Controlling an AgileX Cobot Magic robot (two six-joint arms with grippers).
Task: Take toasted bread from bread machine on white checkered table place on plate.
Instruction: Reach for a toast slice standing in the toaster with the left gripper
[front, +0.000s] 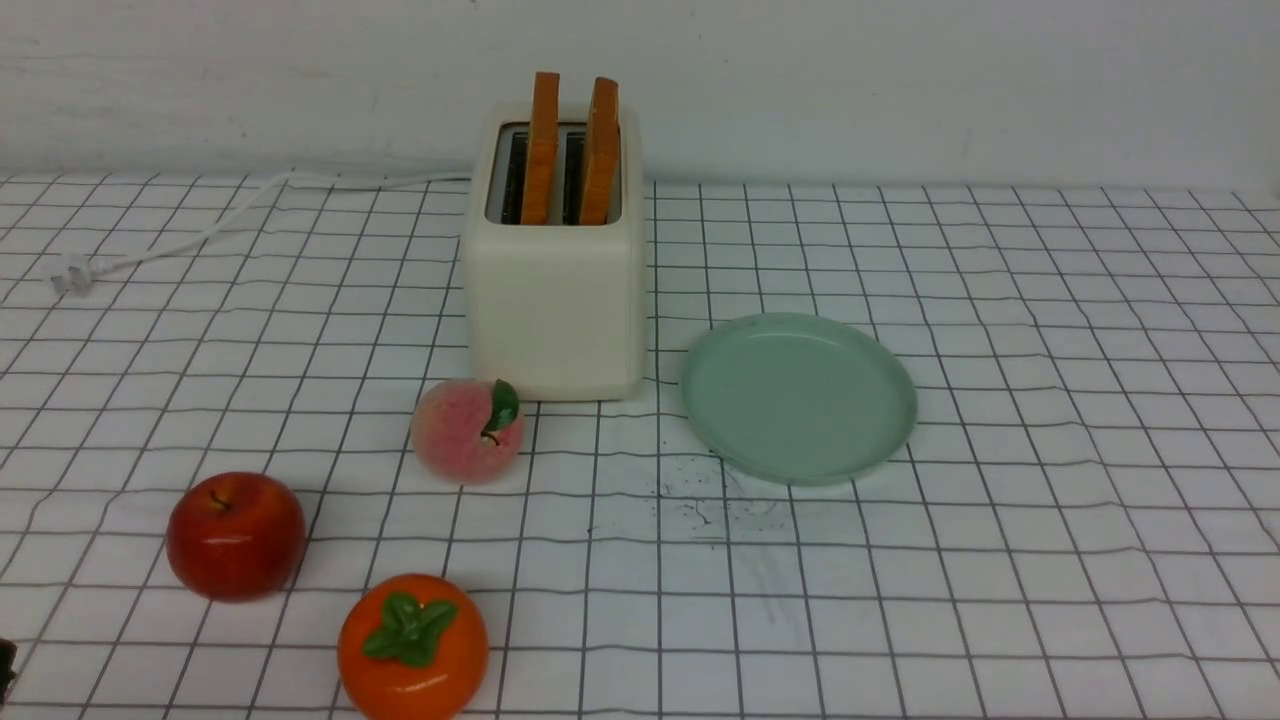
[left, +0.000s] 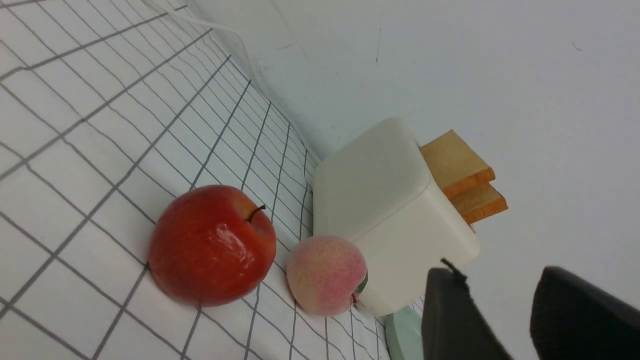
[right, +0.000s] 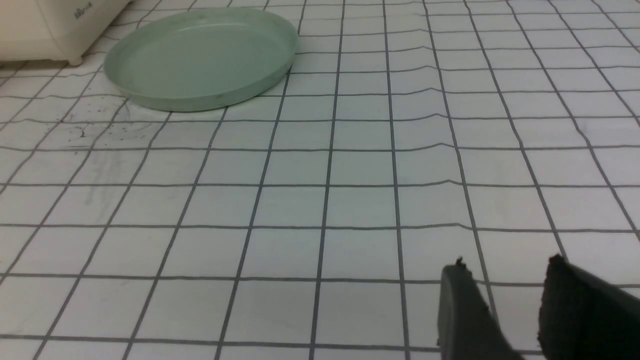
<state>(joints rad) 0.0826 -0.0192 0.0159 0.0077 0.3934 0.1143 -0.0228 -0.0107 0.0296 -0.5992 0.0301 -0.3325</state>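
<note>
Left tool (left: 497, 272): jaws apart, nothing between them, released. Right tool (right: 506, 264): same, jaws apart above the desk (right: 320, 200), gripping nothing.

Two toast slices (front: 543, 140) stand upright, one in each slot of the toaster (front: 555, 300), tops sticking well out above it. They are well ahead of the left tool and neither tool touches them. The toaster sits on the desk near the back wall (front: 900, 80), and its white cord (front: 200, 235) trails off to the left.

The plate (front: 800, 400) lies flat just beside the toaster on its right, well ahead of the right tool.

Ahead of the left tool the red apple (left: 212, 245) is nearest. The peach (left: 326, 275) comes next, just beside the toaster's front corner; cannot tell if they touch. An orange persimmon-like fruit (front: 412, 648) sits near the apple, on the robot's side of it. Dark specks (front: 700, 500) mark the desk in front of the plate.
</note>
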